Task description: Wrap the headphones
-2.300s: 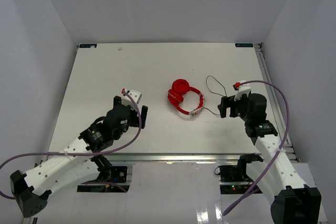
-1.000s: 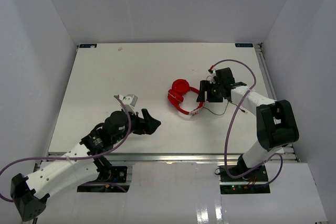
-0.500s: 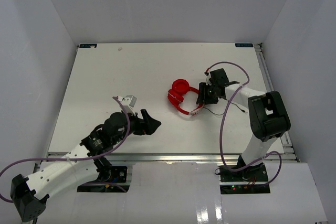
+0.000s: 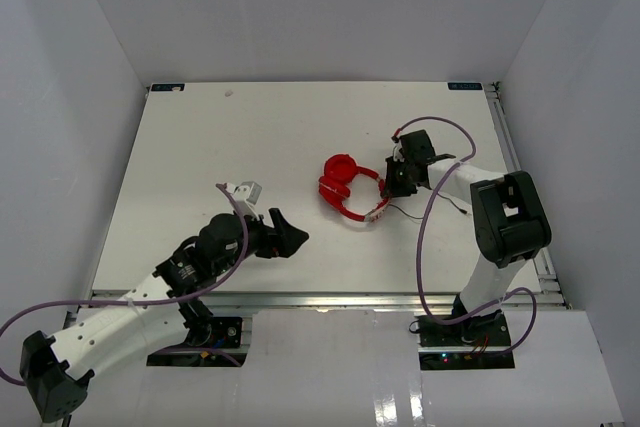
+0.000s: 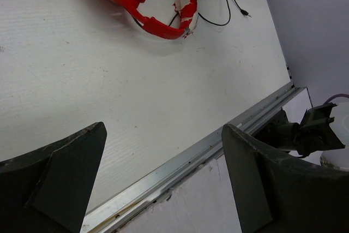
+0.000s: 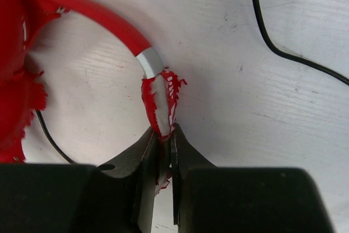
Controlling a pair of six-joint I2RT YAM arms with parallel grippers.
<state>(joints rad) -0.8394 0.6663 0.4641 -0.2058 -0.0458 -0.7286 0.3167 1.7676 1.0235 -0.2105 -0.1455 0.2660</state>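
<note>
From above, you have the headphones [image 4: 348, 189] lying right of centre on the bench [image 4: 230, 127], with the cups [image 4: 341, 163] on the far side and the headband [image 4: 356, 209] curving toward you. The right pincer [image 4: 386, 187] sits low against their right-hand end. The left pincer [image 4: 293, 238] hangs well apart from them, near the front edge. In the left wrist view that pincer's jaws stand wide with nothing between them. Past them you see the red band, the thin dark cord [image 5: 216, 25] looping away from it, and its small plug [image 5: 248, 13] lying loose on the bench. The right wrist view shows you the grip itself: the jaws are closed on the frayed red-and-white middle stretch of the band, just below its silver collar. Expect the set to be light, so it will likely slide or swing if you drag it by that one spot. The band looks stiff but springy, while the ragged covering under your jaws looks soft and could tear or slip. A firmer hold would probably be on the solid band beside the collar, or around a cup. The cord looks limp and easy to snag, so take it close to the plug and wind it gently rather than pulling it tight
</note>
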